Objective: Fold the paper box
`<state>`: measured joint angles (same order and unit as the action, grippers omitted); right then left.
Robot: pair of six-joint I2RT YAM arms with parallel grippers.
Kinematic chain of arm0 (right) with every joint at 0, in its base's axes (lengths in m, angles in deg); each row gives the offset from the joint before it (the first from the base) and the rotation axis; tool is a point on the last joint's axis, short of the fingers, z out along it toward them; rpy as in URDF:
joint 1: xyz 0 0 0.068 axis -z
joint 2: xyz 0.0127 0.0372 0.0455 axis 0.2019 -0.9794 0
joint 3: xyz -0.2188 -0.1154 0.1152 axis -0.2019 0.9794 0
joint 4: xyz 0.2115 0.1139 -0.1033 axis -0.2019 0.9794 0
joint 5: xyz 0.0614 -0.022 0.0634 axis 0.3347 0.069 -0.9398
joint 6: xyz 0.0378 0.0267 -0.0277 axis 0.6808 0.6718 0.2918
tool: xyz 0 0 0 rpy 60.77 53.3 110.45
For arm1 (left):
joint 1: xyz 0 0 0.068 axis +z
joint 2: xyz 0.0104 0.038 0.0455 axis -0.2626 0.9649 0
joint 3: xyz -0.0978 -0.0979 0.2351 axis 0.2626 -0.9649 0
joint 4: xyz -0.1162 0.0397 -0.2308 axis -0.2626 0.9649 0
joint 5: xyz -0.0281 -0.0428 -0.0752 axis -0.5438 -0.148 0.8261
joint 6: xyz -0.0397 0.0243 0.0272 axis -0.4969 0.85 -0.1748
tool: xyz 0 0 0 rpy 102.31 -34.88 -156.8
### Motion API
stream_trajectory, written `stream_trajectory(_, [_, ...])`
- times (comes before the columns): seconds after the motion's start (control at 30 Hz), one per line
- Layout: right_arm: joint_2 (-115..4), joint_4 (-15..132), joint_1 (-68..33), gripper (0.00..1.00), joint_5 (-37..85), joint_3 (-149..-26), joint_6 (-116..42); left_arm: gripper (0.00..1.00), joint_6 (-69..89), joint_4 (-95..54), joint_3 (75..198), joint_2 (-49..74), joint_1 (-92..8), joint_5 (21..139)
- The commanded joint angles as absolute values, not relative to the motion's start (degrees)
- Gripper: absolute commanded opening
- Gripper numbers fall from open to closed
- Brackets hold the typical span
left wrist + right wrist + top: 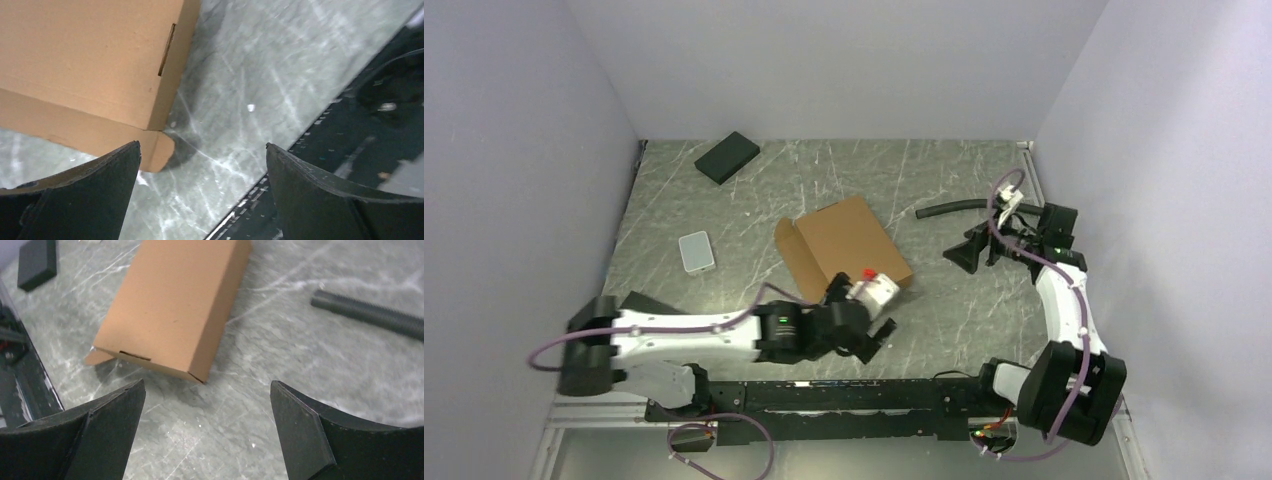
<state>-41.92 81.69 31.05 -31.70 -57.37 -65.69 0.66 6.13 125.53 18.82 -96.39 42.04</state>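
Jaws, left: released, spread wide at the bottom of the left wrist view, nothing between them; a corner of the box sits just beside the left-hand finger, contact not clear.
Jaws, right: released, spread wide, gripping nothing, at the right of the overhead view and well apart from the box.

1. Desk (724, 210): scratched grey surface, carries every item below.
2. Paper box (849, 245): plain brown cardboard, lying at centre frame in the overhead view, just above the left arm (684, 335).
   - Progress, judged: largely done. The lid is down and the body reads as a closed flat carton, with a slot along one top edge.
   - Left to do, judged: a narrow panel shows along its left edge, and a small rounded tab pokes out at the lower corner, not yet tucked. Whether the panel stands or lies flat I cannot tell.
   - Contents: hidden, since the lid covers the interior.
3. Black tube (954, 208): lies right of centre, apart from the box.
4. Black pad (727, 157): flat rectangle, upper left, well apart.
5. Grey slab (696, 251): small, rounded corners, left of the box; whether it holds anything I cannot tell.
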Motion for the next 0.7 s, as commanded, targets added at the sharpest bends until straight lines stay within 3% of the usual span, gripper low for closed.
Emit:
stream_trajectory(0.0, [-37.52, 83.08, 23.72, 1.00, -30.94, -56.96, -77.65, 0.99, -8.54, -8.27, 111.95, 5.67, -92.98, 53.93])
stream_trajectory(0.2, [-43.43, 89.60, 4.74, 0.92, -22.94, -65.53, -78.89, 0.94, -11.91, -16.66, 93.10, -11.45, -91.86, 54.66])
stream_trajectory(0.47, [-56.83, 92.21, -4.40, 0.58, -16.47, -74.54, -77.05, 0.82, -2.14, -31.50, 78.50, -17.70, -92.27, 51.18])
stream_trajectory(0.57, [-55.90, 86.06, -4.35, 0.57, -11.33, -70.76, -72.12, 0.82, 2.45, -38.29, 75.56, -15.46, -92.80, 49.39])
stream_trajectory(0.67, [-54.26, 80.97, -3.20, 0.68, -6.38, -67.42, -66.89, 0.83, 5.30, -43.10, 74.11, -11.25, -93.18, 47.16])
